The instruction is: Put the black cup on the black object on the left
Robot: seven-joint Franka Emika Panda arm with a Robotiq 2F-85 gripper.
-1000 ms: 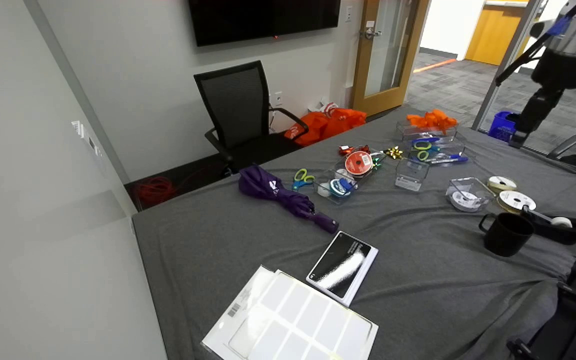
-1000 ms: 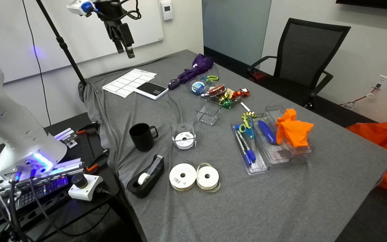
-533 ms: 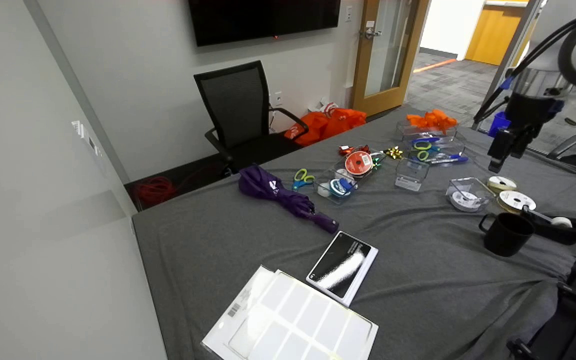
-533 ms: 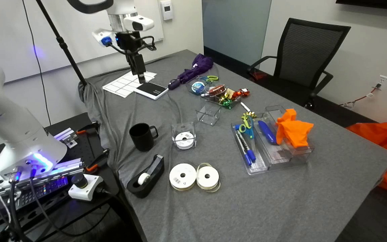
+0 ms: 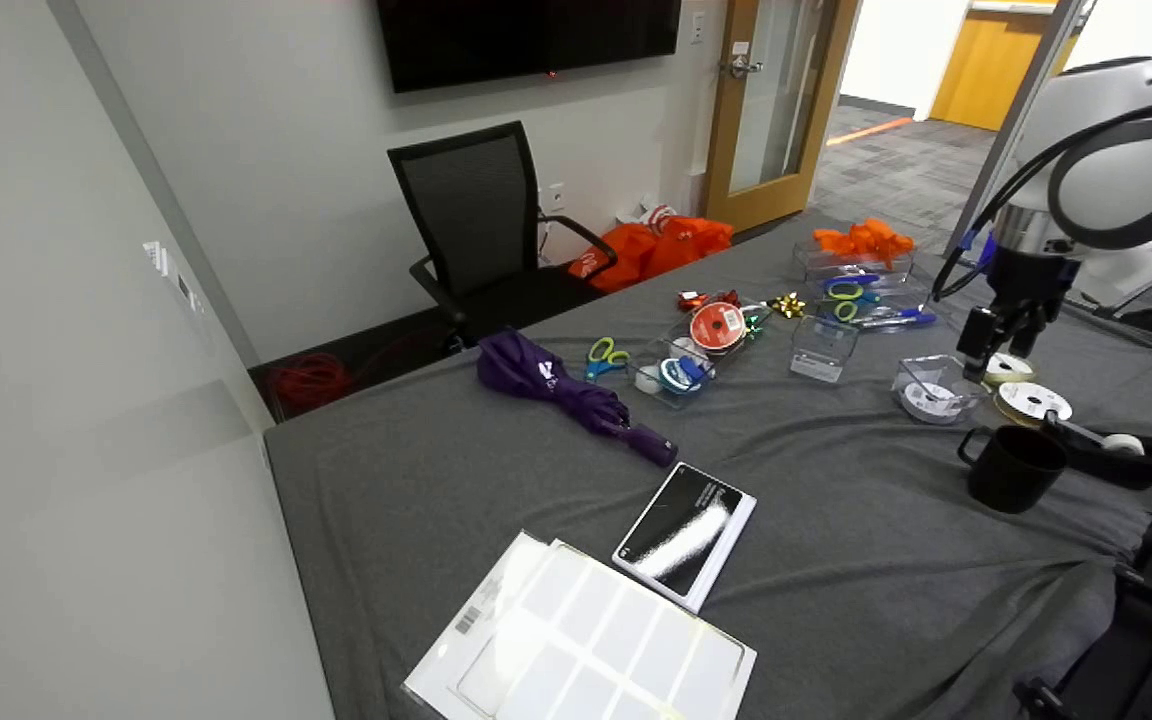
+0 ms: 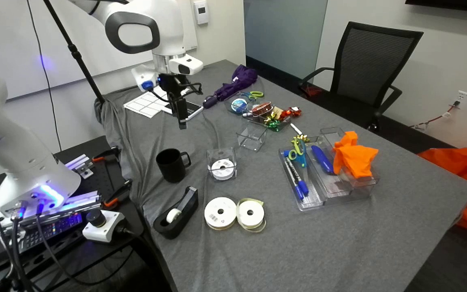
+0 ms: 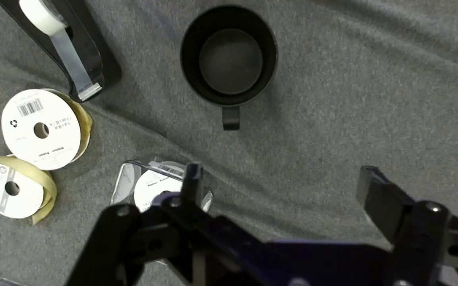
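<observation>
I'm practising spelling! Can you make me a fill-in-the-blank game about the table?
The cup stands on cloth coloured ____.
Sticking out of the cup's side is its ____.
The umbrella is coloured ____.
The gripper isn't shut; it is ____.

Missing words: grey; handle; purple; open.

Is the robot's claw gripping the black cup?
No, the wrist view shows the gripper open and the black cup apart from it.

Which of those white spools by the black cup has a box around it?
The spool nearest the handle of the black cup, inside the clear box; the other two spools lie on the grey cloth, unboxed.
</observation>
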